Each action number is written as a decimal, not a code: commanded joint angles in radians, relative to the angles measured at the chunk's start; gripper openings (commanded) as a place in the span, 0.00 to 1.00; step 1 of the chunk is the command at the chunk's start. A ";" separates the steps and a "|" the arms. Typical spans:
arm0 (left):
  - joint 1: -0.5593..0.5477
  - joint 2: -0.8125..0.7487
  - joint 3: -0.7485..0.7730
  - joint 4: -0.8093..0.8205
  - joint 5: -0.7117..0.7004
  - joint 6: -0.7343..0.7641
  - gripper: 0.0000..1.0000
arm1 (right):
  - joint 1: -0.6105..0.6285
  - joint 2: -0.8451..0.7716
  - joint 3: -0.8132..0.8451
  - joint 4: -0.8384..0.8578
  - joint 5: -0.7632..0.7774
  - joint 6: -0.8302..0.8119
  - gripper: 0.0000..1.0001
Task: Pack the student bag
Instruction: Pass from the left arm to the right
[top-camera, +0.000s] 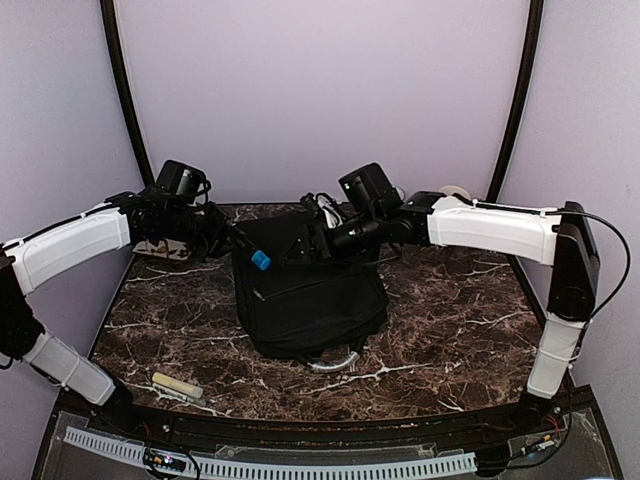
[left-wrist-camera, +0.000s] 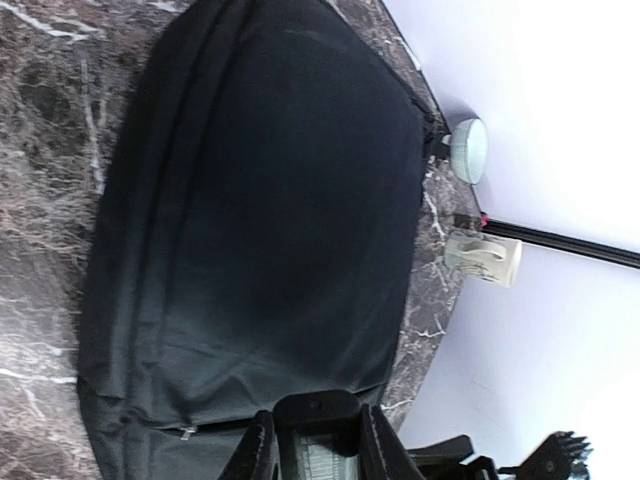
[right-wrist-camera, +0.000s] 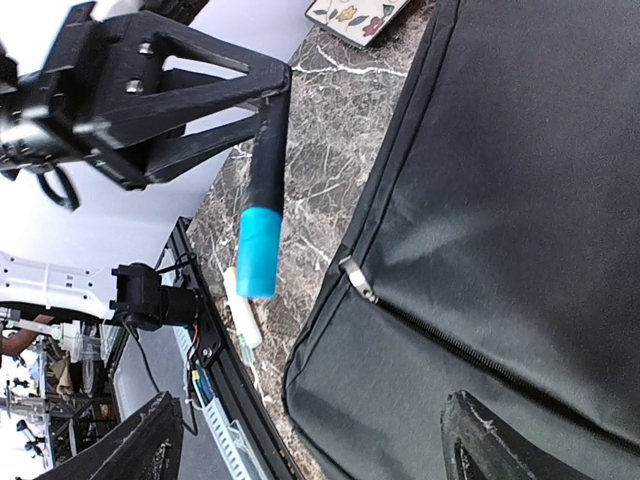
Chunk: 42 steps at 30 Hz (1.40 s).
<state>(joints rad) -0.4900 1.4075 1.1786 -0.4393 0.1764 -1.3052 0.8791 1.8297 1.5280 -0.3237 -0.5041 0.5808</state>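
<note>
L arm reaches in from the left, white forearm roughly level, wrist bent toward centre. The left claw (top-camera: 230, 237) is pinched tight on a black marker (right-wrist-camera: 262, 200) w/ blue cap. Cap end points down beside the student bag's (top-camera: 310, 295) far-left corner; can't tell if it touches anything. R arm mirrors it from the right, forearm level. The right claw (right-wrist-camera: 312, 425) is spread wide over the bag's top panel near its far edge, nothing betw. the fingers.

Bag lies flat mid-table (top-camera: 450, 320), slightly toward the far side. Its grey handle (top-camera: 335, 362) curls out at the near edge, and a metal zip pull (right-wrist-camera: 358, 280) sits on the zip line near the left side.

Flower-print card (right-wrist-camera: 355, 15) lies at the far left under the L arm; any text on it too small to read.

Room: broad bare marble to the bag's right, a narrower strip on its left. Cream stick (top-camera: 177, 385) rests by the near-left edge, well apart from the bag. Round white item (left-wrist-camera: 468, 148) and a white mug sit at the far-right edge.
</note>
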 joint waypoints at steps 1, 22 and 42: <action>-0.032 0.015 0.048 0.043 0.002 -0.101 0.00 | 0.016 0.038 0.070 0.019 0.016 0.006 0.89; -0.101 0.027 0.096 0.061 -0.098 -0.219 0.04 | 0.023 0.135 0.209 0.030 0.032 0.010 0.12; -0.105 -0.170 -0.136 -0.096 -0.130 0.690 0.58 | -0.153 -0.117 -0.025 -0.241 -0.046 0.043 0.02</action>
<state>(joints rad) -0.5896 1.3457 1.1919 -0.5426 -0.0223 -0.8936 0.7414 1.7851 1.5261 -0.4389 -0.4675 0.6128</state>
